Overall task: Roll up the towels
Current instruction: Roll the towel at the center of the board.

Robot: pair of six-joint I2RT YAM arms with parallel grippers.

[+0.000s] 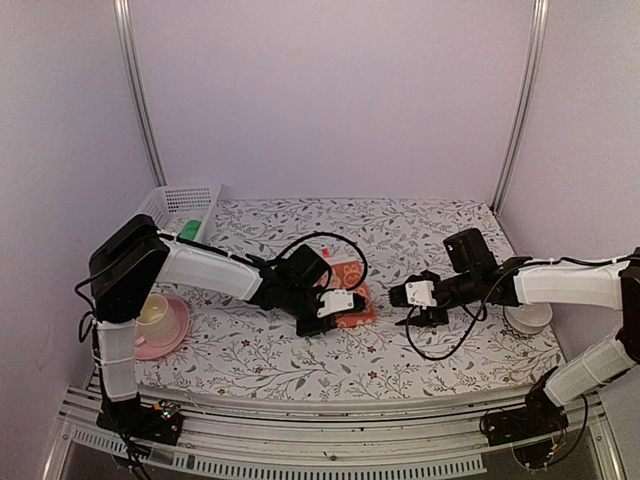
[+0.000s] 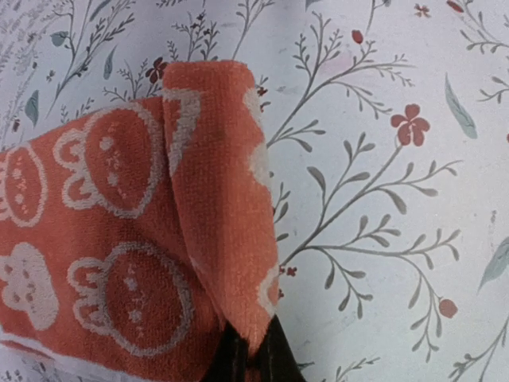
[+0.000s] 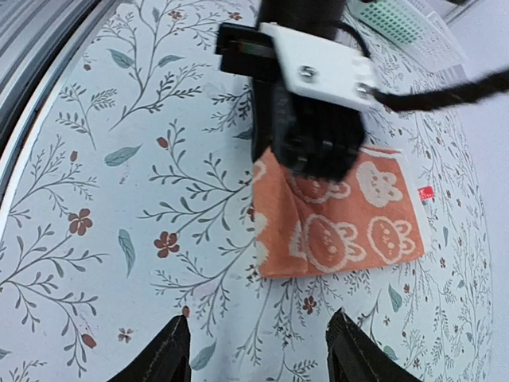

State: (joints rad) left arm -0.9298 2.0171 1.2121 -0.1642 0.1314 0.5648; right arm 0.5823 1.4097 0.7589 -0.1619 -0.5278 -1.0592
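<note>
The orange-red towel (image 1: pixel 352 300) with white rabbit-like figures lies on the flowered tablecloth at mid-table. My left gripper (image 1: pixel 322 322) is shut on the towel's near edge (image 2: pixel 231 263) and holds that edge folded up and over the rest of the cloth. It also shows in the right wrist view (image 3: pixel 342 223) with the left gripper's body above it. My right gripper (image 1: pixel 398 296) is open and empty, to the right of the towel, fingertips (image 3: pixel 171 350) apart above bare cloth. The green towel (image 1: pixel 189 230) lies in the white basket at back left.
A white basket (image 1: pixel 170 205) stands at the back left. A cream cup on a pink saucer (image 1: pixel 158 322) sits at the left edge. A white bowl (image 1: pixel 527 318) sits at the right. Black cables (image 1: pixel 440 345) loop over the table near both wrists.
</note>
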